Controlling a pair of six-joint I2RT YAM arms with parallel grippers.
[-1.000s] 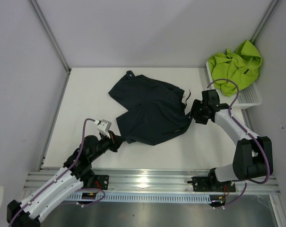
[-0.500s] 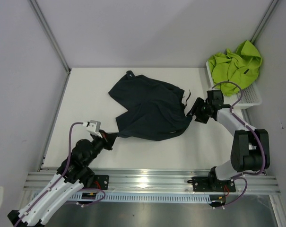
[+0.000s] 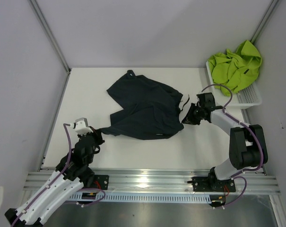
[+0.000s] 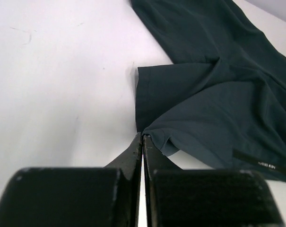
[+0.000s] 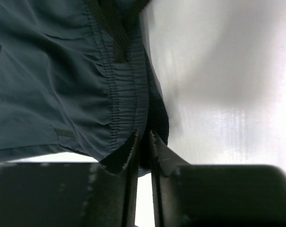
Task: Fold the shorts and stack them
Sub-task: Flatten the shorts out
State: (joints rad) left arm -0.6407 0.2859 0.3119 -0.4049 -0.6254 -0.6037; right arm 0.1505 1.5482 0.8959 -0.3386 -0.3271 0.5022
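The dark navy shorts (image 3: pixel 143 107) lie spread in the middle of the white table. My left gripper (image 3: pixel 96 132) is shut on a corner of one leg hem (image 4: pixel 150 135) at the shorts' near left. My right gripper (image 3: pixel 184 116) is shut on the waistband edge (image 5: pixel 154 123) at the shorts' right side, beside the drawstring (image 5: pixel 117 28). The fabric between the two grips is pulled out flat. The lime green shorts (image 3: pixel 235 66) lie bunched in the basket at the far right.
The white mesh basket (image 3: pixel 249 97) stands at the table's far right corner against the wall. Grey walls close in the table on the left, back and right. An aluminium rail (image 3: pixel 147 182) runs along the near edge.
My left gripper has drawn the leg hem to the left and slightly away from the near edge. My right gripper has shifted left with the waistband. The shorts have slid left and flattened.
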